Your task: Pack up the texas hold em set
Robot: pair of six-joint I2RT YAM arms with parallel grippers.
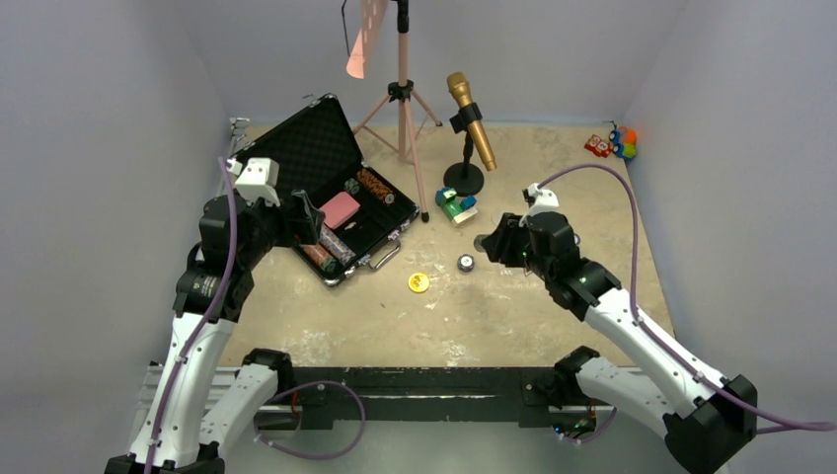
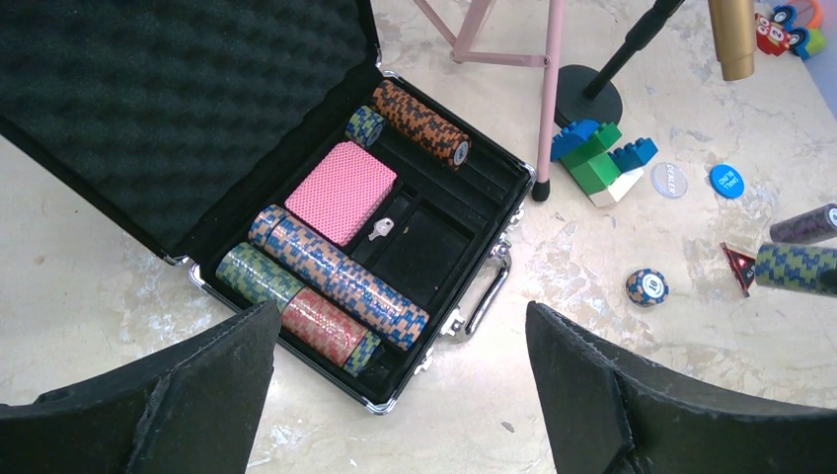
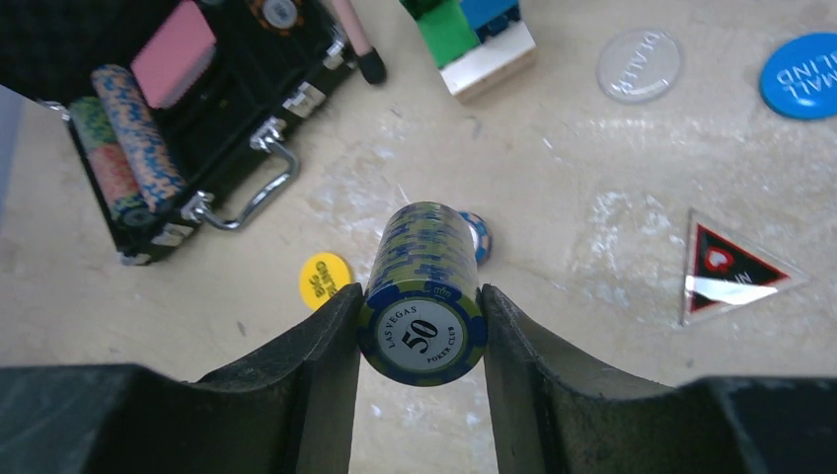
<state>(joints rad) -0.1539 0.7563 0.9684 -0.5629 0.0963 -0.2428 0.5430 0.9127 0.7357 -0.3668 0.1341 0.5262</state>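
The black briefcase (image 1: 306, 148) lies open at the left, holding several chip stacks (image 2: 336, 276) and the pink card deck (image 2: 341, 191). My left gripper (image 2: 403, 326) is open and empty, above the case's near corner. My right gripper (image 3: 421, 326) is shut on a green-and-blue "50" chip stack (image 3: 422, 286), held above the table right of the case. On the table lie a small "10" chip stack (image 2: 646, 286), the yellow button (image 3: 324, 279), the blue button (image 3: 801, 74), a clear dealer button (image 3: 640, 64) and the triangular button (image 3: 730, 272).
A gold microphone (image 1: 472, 133) on its stand and a pink tripod (image 1: 403, 99) stand behind the case. Green and blue toy blocks (image 1: 455, 205) lie near the tripod foot. Small toys (image 1: 612, 144) sit in the far right corner. Walls enclose the table.
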